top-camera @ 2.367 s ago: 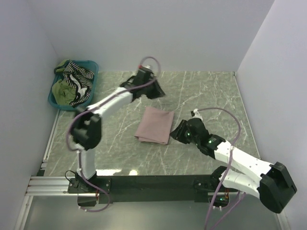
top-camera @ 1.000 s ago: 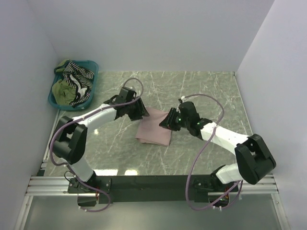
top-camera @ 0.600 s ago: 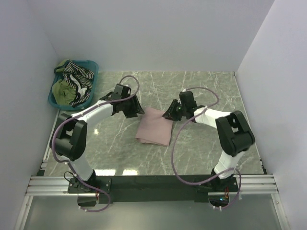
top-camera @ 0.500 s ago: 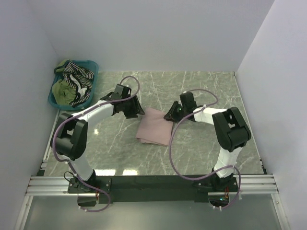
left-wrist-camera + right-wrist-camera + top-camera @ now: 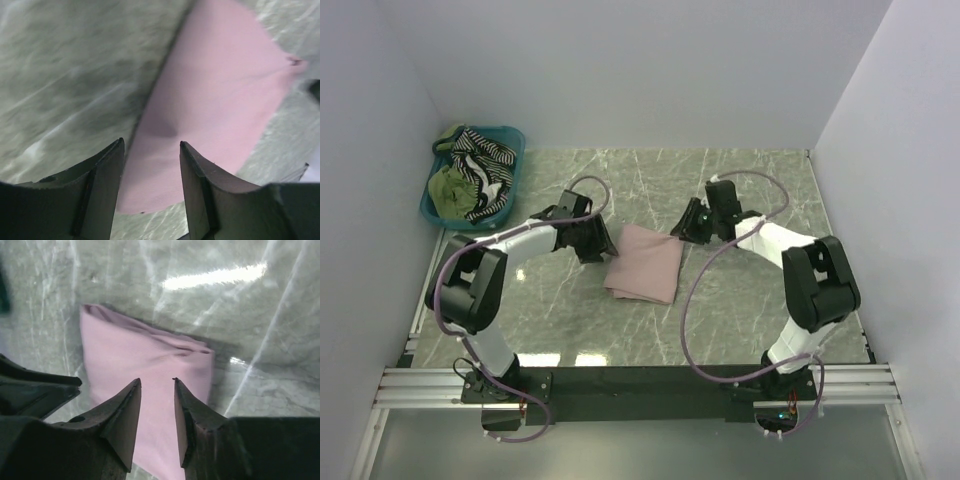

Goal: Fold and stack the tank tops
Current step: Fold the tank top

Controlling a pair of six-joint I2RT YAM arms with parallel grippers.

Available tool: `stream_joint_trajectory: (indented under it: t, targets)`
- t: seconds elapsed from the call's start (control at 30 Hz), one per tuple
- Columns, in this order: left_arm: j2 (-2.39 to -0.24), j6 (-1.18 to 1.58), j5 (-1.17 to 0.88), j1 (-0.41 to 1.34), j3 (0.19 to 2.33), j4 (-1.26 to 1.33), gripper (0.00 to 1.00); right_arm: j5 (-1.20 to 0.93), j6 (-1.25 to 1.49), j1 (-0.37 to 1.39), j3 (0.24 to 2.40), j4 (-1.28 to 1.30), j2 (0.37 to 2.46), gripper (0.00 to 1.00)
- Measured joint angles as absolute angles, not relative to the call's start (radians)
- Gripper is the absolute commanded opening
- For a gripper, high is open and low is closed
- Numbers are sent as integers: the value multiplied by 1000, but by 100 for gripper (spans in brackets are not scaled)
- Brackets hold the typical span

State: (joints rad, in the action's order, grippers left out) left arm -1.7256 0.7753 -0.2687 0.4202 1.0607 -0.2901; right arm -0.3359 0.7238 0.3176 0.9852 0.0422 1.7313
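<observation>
Table (image 5: 750, 180). Basket (image 5: 423, 208), far left: striped top (image 5: 482, 160) and green top (image 5: 450, 188), unfolded. Pink top (image 5: 645, 262): folded, centre. Left gripper (image 5: 151, 145), right gripper (image 5: 156, 381): fingers apart, empty, at its left edge and far right corner. You're likely done folding this top.

I see a table (image 5: 740, 290) with a grey-green marbled top, glossy enough to throw back streaks of light near its front edge. One folded pink top (image 5: 643, 262) lies flat on it around the middle, set a little slantwise, with a soft rumpled fold along its near end. A teal basket (image 5: 516, 135) sits at the far left corner, close to the left wall.
</observation>
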Motion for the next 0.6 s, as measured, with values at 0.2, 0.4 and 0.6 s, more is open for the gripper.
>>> stream_joint_trajectory:
  t: [0.2, 0.4, 0.6]
  targets:
    - [-1629, 833, -202, 393, 1003, -342, 53, -147, 505, 495, 1174, 226, 1683, 47]
    - [-1441, 851, -163, 266, 1003, -379, 53, -62, 346, 648, 1185, 319, 1718, 52]
    - [-1311, 847, -176, 214, 998, -391, 57, 54, 260, 702, 1201, 405, 1800, 56]
